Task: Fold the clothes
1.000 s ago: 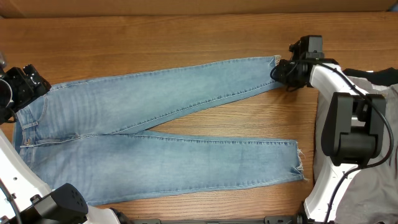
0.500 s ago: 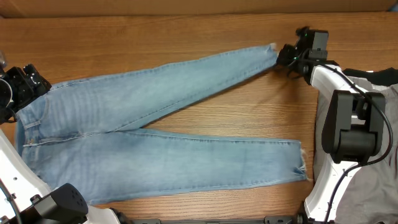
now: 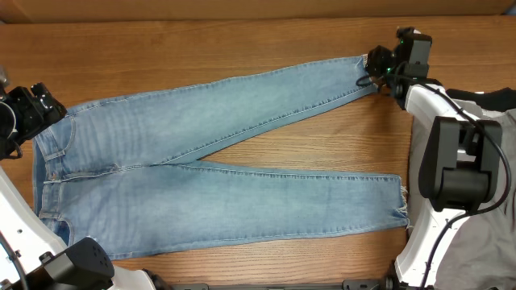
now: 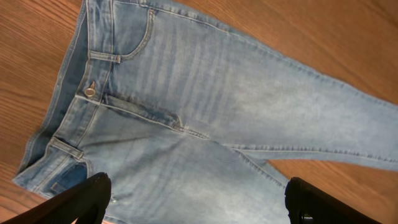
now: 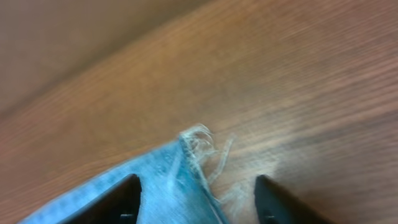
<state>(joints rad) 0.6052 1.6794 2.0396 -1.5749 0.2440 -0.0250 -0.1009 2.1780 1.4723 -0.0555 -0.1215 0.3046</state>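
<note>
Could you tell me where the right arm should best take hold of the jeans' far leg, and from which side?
Probably the far leg's frayed ankle hem on the jeans, approached from the right end. The cloth lies flat on the table, so only that end offers a free edge, and it lies below the open fingers of the right gripper.

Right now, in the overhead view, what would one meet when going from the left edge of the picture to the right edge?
left gripper → jeans, lying flat with the legs spread → right gripper → pale cloth at the right edge
</note>
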